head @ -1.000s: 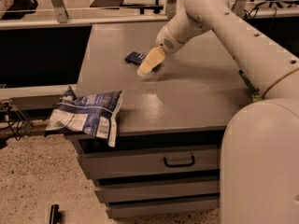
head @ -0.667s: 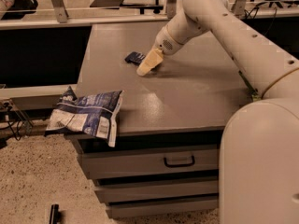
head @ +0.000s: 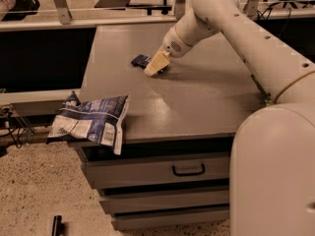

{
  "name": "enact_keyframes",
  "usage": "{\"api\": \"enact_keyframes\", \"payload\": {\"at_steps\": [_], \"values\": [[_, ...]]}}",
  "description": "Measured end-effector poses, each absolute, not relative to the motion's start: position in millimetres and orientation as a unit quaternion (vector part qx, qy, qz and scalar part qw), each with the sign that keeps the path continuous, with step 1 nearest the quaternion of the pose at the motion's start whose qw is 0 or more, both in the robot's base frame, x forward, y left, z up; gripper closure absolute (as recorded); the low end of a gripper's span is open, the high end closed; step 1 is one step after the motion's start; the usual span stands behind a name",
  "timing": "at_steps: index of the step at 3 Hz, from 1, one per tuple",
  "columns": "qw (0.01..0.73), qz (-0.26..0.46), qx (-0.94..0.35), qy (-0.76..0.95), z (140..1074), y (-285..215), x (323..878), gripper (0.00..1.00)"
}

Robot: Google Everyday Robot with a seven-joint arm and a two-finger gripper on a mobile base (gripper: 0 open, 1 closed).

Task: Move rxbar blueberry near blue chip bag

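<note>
- End effector [head: 153, 68] is low over the far-left part of the table [head: 197, 102], its pale tip angled down and left, at or just above the surface; can't tell which.
- Its opening: cannot tell. From this angle it reads as one cream wedge.
- rxbar blueberry [head: 140, 60] lies flat on the table at the end effector tip. Only its dark navy ends show; its middle is hidden behind the tip. Can't tell whether they touch, or whether the bar is gripped.
- blue chip bag [head: 91, 123] sits at the table's front-left corner, crumpled, its left and lower parts hanging past the edge. Well apart from the bar.
- Arm [head: 236, 28] comes in from the right; the robot's white body [head: 273, 171] fills the lower right, cut off by the frame and hiding the table's front-right corner.
- Thin green strip [head: 263, 95] at the table's right edge, partly behind the arm; can't identify it.
- Drawers [head: 147, 171] under the table are shut, contents hidden; one dark handle [head: 188, 170] shows.
- Small dark object [head: 57, 225] on the floor, cut off at the bottom edge.
</note>
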State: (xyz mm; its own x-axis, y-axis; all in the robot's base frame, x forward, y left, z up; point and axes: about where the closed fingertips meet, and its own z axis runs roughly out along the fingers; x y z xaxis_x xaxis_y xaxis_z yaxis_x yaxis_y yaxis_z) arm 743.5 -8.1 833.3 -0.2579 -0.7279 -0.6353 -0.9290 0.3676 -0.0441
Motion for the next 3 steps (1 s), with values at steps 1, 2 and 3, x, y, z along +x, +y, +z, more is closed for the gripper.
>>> {"api": "enact_keyframes", "payload": {"at_steps": [1,2,3], "values": [[0.291,0.173,-0.535,0.774,837.5,-8.0,743.6,0.99],[0.291,0.173,-0.535,0.774,838.2,-8.0,743.6,1.0],[0.294,0.183,-0.541,0.767,842.9,0.4,738.0,1.0]]}}
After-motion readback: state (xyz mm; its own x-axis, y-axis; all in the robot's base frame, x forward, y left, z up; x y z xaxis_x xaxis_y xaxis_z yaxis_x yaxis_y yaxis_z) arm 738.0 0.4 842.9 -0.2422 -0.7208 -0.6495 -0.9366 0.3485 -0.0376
